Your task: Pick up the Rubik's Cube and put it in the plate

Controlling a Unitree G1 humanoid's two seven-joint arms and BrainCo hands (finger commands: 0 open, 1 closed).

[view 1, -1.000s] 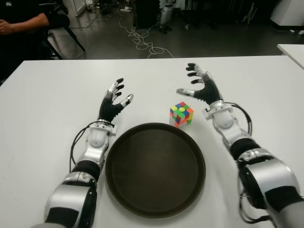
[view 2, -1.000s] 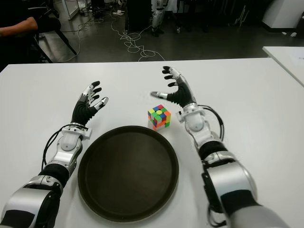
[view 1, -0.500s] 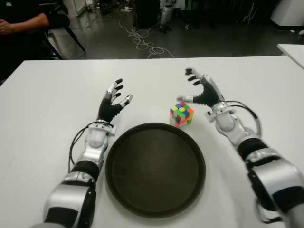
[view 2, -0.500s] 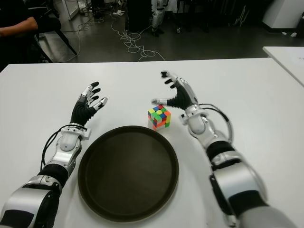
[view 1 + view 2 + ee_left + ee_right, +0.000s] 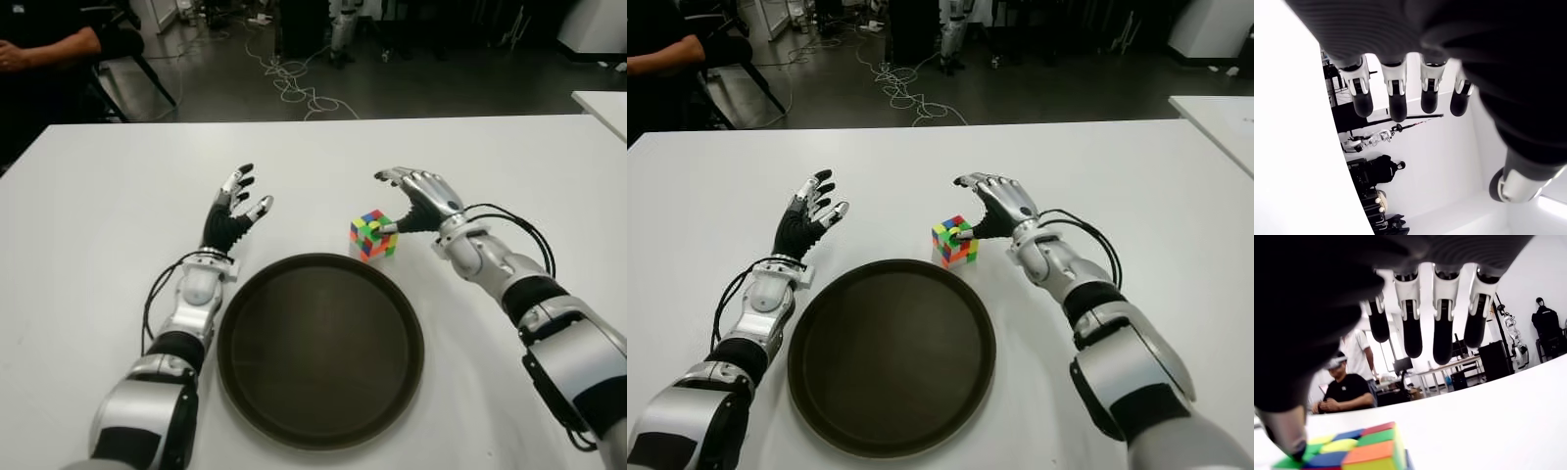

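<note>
Left hand (image 5: 231, 211) raised over white table (image 5: 98, 215), left of plate, fingers spread, holding nothing. Round dark plate (image 5: 320, 350) on table near front edge, between both arms. Cube (image 5: 373, 235) on table just past plate's far rim, slightly right of centre, not in plate. Right hand (image 5: 418, 201) beside cube on its right, palm down, fingers extended above it, thumb tip touching cube's top; no grip closed. Person seated at far left, beyond table.
</note>
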